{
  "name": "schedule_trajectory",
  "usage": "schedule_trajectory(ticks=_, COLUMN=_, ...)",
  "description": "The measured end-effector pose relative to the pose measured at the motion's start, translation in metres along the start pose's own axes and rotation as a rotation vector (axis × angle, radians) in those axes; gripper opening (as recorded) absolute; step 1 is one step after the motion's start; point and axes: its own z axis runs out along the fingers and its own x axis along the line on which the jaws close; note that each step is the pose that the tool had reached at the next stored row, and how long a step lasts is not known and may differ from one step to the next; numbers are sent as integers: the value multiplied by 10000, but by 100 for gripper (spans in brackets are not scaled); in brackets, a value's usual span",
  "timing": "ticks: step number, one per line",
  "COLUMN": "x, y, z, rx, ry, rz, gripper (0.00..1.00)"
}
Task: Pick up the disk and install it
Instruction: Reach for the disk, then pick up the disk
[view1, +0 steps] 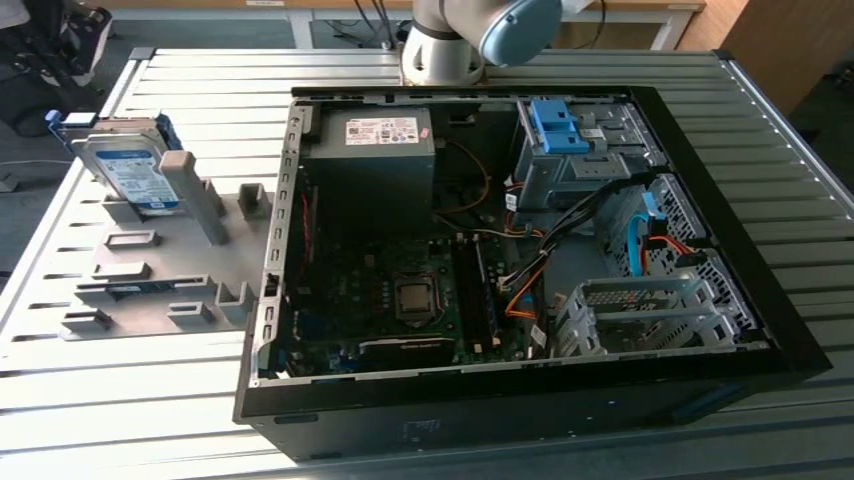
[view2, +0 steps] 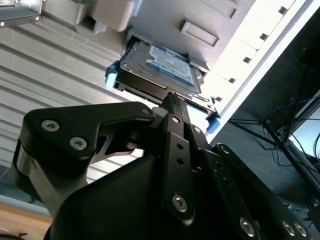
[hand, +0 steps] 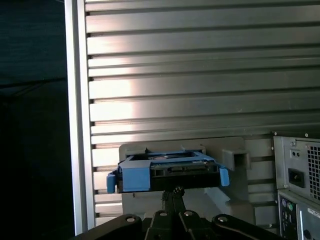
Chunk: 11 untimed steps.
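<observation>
Clearances around the open computer case

Beside the case, on the exterior view's left, the disk stands on edge in a grey fixture plate; an upright post blocks its case-facing side, while its top edge is free. Inside the case, power supply, cables and drive cage leave narrow gaps.

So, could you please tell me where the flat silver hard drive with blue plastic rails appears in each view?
Exterior view: the disk stands towards the exterior view's left, outside the open black computer case.
Second wrist view: the disk shows its label face, just past the black gripper.
First wrist view: the disk is seen edge-on, beyond the gripper.
Shared landmark: the grey slotted holder plate carrying the disk.
</observation>
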Motion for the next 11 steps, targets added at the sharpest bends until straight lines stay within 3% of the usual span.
schedule_trajectory(ticks=6, x=194, y=9, z=5, rx=-1, ry=-1, rz=4, gripper=11)
schedule_trajectory(ticks=11, x=222, y=7, z=4, rx=0, ry=0, rz=3, gripper=11)
